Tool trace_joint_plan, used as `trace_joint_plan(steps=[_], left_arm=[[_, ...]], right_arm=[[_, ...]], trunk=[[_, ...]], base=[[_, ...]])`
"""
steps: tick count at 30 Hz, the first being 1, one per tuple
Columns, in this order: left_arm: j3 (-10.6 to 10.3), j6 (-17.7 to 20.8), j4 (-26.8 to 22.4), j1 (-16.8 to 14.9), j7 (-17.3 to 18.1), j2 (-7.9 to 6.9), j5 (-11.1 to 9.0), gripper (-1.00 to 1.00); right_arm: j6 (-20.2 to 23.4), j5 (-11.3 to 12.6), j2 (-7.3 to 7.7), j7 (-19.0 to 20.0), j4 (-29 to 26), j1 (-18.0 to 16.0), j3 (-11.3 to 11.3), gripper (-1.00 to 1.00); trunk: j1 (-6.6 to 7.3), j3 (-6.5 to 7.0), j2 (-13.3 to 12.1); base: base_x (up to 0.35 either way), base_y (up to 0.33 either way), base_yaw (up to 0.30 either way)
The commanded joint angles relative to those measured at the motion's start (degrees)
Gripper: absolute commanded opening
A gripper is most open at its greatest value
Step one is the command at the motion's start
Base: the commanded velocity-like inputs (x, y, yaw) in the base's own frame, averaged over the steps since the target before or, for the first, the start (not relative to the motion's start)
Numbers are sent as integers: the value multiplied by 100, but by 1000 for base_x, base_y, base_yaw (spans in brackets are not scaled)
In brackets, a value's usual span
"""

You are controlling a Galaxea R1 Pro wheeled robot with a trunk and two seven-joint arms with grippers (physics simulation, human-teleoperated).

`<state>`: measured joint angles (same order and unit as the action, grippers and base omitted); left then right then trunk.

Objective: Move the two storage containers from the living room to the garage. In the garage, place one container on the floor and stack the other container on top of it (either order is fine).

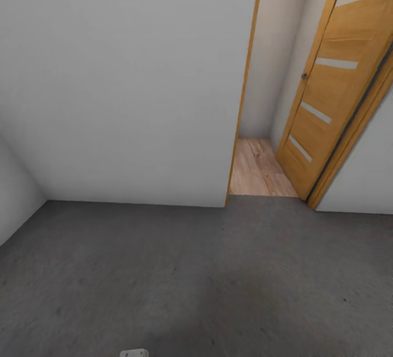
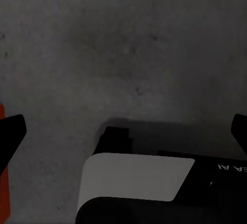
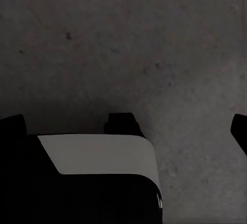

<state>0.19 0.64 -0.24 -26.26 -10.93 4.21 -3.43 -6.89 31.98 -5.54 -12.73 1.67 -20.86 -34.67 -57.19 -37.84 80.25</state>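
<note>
Operator, your left end effector (image 2: 123,131) hangs above the dark grey, faintly mottled concrete floor (image 2: 128,44) with its two black fingertips (image 2: 11,131) set wide apart and nothing between them, so it is released. In the same left wrist view a narrow strip of orange-red (image 2: 3,183) shows just beside one fingertip, at the frame's edge; it matches the colour of an orange-red storage container, but too little of it is visible to tell more, and whether it touches the finger cannot be told. A white-and-black part of the robot's own body (image 2: 136,178) sits between the camera and the concrete. Your right end effector (image 3: 126,126) likewise hangs over bare concrete (image 3: 154,39), its black fingertips (image 3: 13,124) spread to the two sides of the frame and gripping nothing; a white-and-black robot part (image 3: 98,154) lies below it too. From the head view, a small pale piece of the robot (image 1: 134,353) shows nearest to you, then the wide stretch of grey concrete. Beyond that stands a plain pale grey wall (image 1: 125,73), meeting a second wall at the left corner. To the right of it is a wood-framed doorway (image 1: 244,89), with light wood-plank flooring (image 1: 259,171) past the threshold. The orange wooden door with pale horizontal glass strips (image 1: 338,73) stands swung open at the far right.
</note>
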Motion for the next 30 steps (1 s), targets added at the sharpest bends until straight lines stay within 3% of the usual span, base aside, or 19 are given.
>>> trace_joint_plan(steps=[1, 30], left_arm=[[-2, 7, -3, -2, -15, 1, -35, 100], [-2, 7, -3, -2, -15, 1, -35, 100]], right_arm=[[-31, 54, -11, -5, 18, -6, -48, 100], [-32, 54, -17, 8, 18, -6, -48, 100]], trunk=[[0, -3, 2], [0, 51, 2]], base=[[0, 0, -113], [0, 0, -231]])
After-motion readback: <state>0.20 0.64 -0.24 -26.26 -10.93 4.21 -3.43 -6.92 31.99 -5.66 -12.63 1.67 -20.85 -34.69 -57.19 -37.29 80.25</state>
